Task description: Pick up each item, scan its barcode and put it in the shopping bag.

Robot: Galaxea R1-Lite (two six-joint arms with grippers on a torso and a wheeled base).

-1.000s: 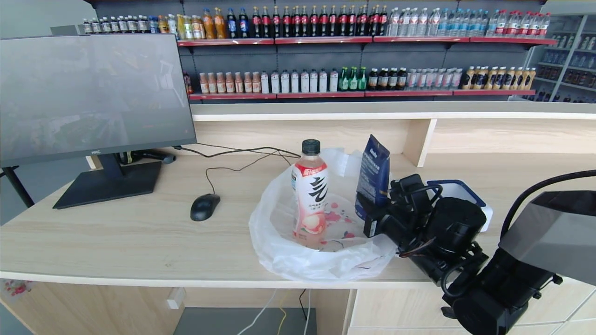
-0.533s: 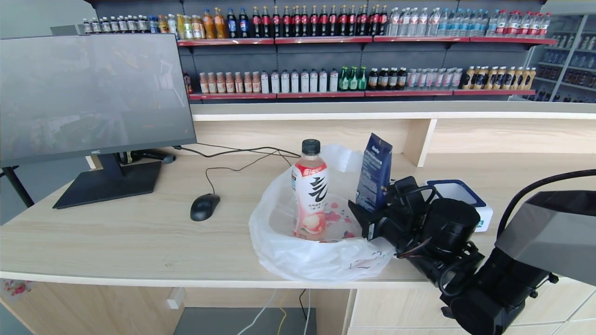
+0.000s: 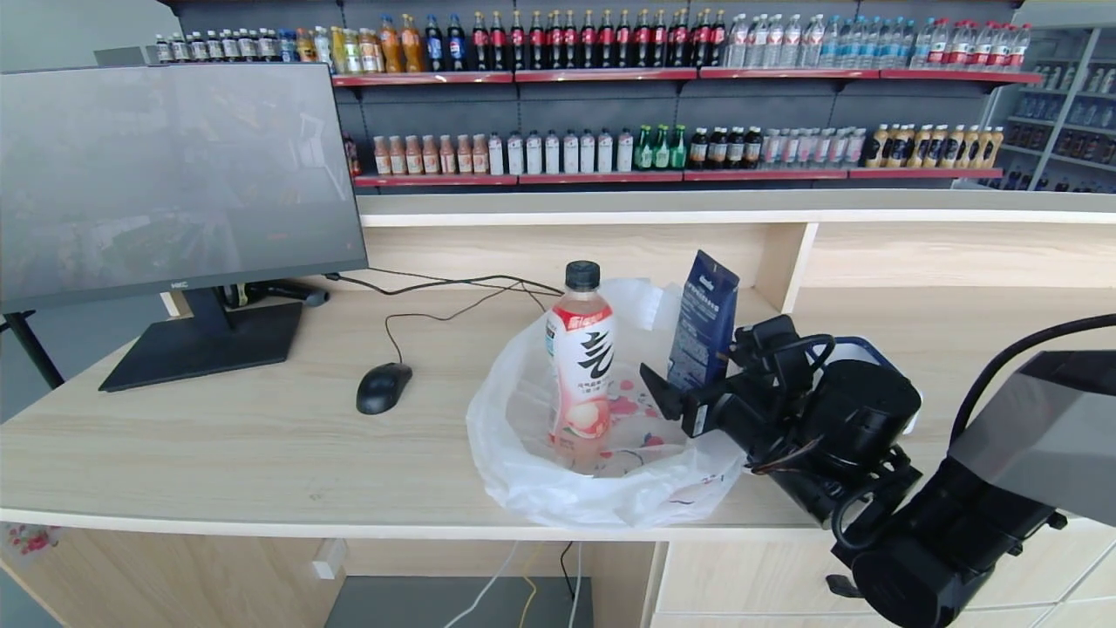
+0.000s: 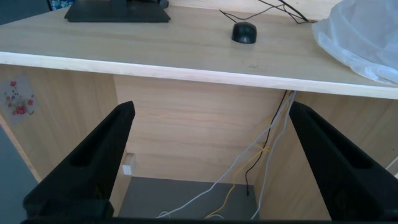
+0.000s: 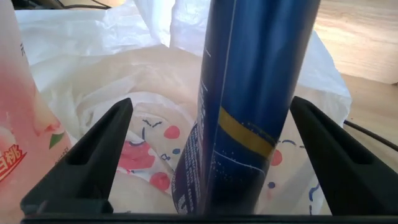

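A white plastic shopping bag (image 3: 540, 471) lies open on the wooden counter. Inside it stands a pink drink bottle (image 3: 580, 366) with a black cap. A dark blue pouch (image 3: 704, 323) stands upright at the bag's right side. My right gripper (image 3: 697, 375) is open around the pouch's lower part; in the right wrist view the pouch (image 5: 249, 112) rises between the spread fingers (image 5: 93, 155) without touching them, beside the bottle (image 5: 25, 124) and the bag (image 5: 124, 68). My left gripper (image 4: 208, 168) hangs open below the counter's front edge, holding nothing.
A monitor (image 3: 174, 174) stands at the back left, with a black mouse (image 3: 384, 388) and cables before it. A white and blue scanner box (image 3: 867, 349) sits right of the bag, mostly behind my right arm. A raised ledge runs along the back.
My right gripper has opened its fingers off the blue pouch, which now stands in the bag by itself. The bag's rim shifted slightly. The left arm kept still.
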